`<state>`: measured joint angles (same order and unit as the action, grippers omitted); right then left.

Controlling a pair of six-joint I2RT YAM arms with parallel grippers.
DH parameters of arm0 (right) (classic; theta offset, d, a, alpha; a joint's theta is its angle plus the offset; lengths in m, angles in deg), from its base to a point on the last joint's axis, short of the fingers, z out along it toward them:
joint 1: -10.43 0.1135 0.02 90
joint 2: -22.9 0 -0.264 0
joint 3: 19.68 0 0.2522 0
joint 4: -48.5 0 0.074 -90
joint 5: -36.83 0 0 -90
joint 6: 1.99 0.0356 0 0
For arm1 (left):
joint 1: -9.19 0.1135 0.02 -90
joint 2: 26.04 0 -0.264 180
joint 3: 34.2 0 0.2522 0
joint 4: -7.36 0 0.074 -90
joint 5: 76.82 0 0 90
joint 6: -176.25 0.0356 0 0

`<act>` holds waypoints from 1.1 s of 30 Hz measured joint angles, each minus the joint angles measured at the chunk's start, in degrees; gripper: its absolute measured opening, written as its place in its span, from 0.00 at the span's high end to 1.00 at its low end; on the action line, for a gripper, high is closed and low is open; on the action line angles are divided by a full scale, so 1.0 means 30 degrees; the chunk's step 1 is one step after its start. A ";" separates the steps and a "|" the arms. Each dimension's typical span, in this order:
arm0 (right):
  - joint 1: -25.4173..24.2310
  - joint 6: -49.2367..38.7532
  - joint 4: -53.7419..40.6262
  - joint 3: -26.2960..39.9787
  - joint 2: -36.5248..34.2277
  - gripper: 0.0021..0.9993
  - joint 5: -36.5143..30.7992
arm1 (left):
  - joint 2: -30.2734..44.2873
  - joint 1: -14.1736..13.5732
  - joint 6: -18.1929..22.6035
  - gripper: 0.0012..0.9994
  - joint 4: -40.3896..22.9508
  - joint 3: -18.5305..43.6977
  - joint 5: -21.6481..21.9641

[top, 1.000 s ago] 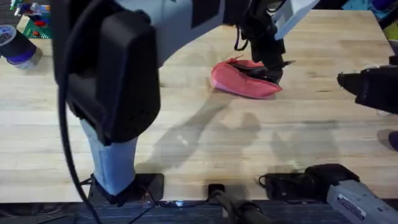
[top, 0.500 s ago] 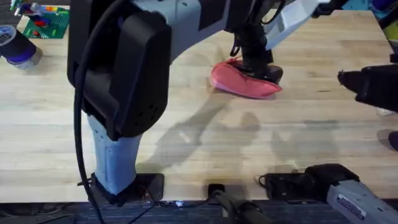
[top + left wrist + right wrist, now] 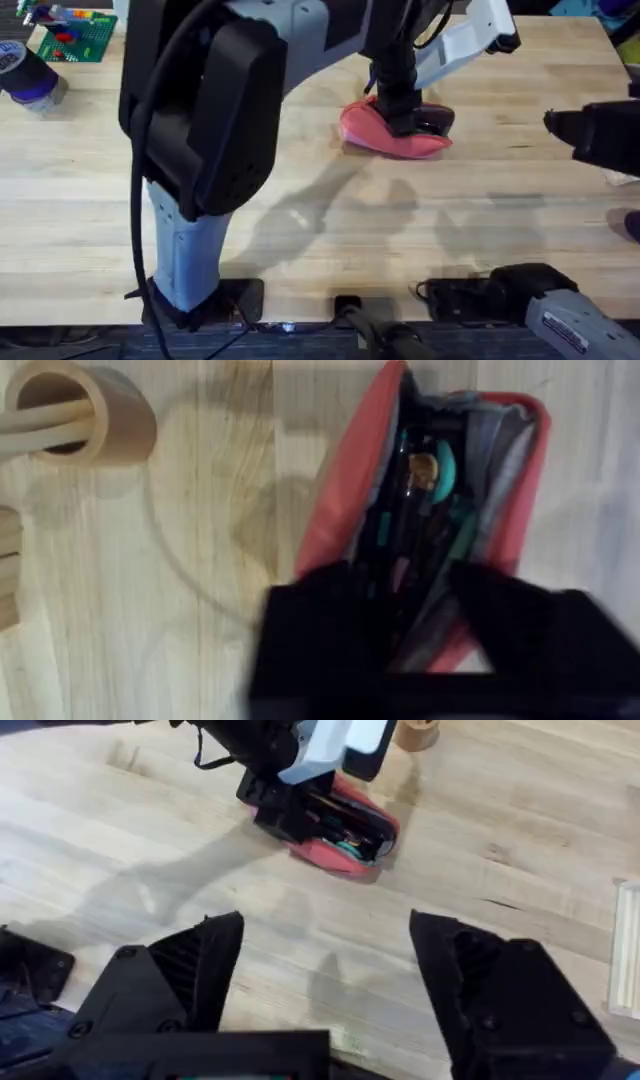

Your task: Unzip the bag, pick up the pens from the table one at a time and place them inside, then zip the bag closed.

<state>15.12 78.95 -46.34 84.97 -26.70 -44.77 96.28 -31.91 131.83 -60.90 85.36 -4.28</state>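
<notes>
The table (image 3: 300, 210) carries the bag (image 3: 372, 130) at about one o'clock from its centre, unzipped (pens (image 3: 420, 510) lie inside). The left gripper (image 3: 415, 615) hangs over its mouth, fingers spread. The right gripper (image 3: 325, 970), at three o'clock, is released, holding nothing.

bag (image 3: 400, 135): salmon-pink soft pouch, lying on its side past mid-table, zipper open, mouth gaping, dark-grey lining showing (image 3: 490, 450)
bag contents: I'm seeing several pens packed inside, teal and dark barrels; single ones hard to tell apart
bag contact: my left fingers are sitting over the near end of the open mouth
table (image 3: 300, 220): light butcher-block planks, carrying the bag
</notes>
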 joint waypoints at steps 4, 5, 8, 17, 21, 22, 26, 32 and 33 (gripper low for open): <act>0.0000 -0.0084 0.0000 0.0000 0.0000 0.00 0.0000 | 0.0000 0.0055 0.0091 0.02 -0.0080 0.0000 0.0249; 0.0000 -0.0137 0.0000 0.0000 0.0000 0.00 0.0000 | 0.0000 0.0073 0.0109 0.01 -0.0107 0.0000 0.0251; 0.0000 -0.0158 0.0002 0.0000 0.0000 0.00 0.0000 | 0.0000 0.0087 0.0109 0.01 -0.0202 0.0000 0.0249; 0.0000 -0.0219 0.0007 0.0000 0.0000 0.00 0.0000 | -0.0007 0.0169 0.0093 0.01 -0.0277 0.0000 0.0211; 0.0000 -0.0222 0.0007 0.0000 0.0000 0.00 0.0000 | -0.0245 0.0455 -0.0013 0.01 -0.0468 0.0000 0.0070; 0.0000 -0.0221 0.0007 0.0000 0.0000 0.00 0.0000 | -0.0418 0.0603 -0.0044 0.01 -0.0554 0.0000 0.0014; 0.0000 -0.0226 0.0035 0.0000 0.0000 0.00 0.0000 | -0.1528 0.1566 -0.0122 0.01 -0.0839 0.0000 -0.0042; 0.0000 -0.0237 0.0399 0.0000 0.0000 0.00 0.0000 | -0.3496 0.3576 -0.0197 0.01 -0.1534 0.0000 -0.0284; 0.0000 -0.0274 0.0478 0.0000 0.0000 0.00 0.0000 | -0.3674 0.3806 -0.0197 0.01 -0.1621 0.0000 -0.0325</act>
<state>15.12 78.13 -44.91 84.97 -26.70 -44.77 85.26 -20.50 131.24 -65.77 85.36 -5.25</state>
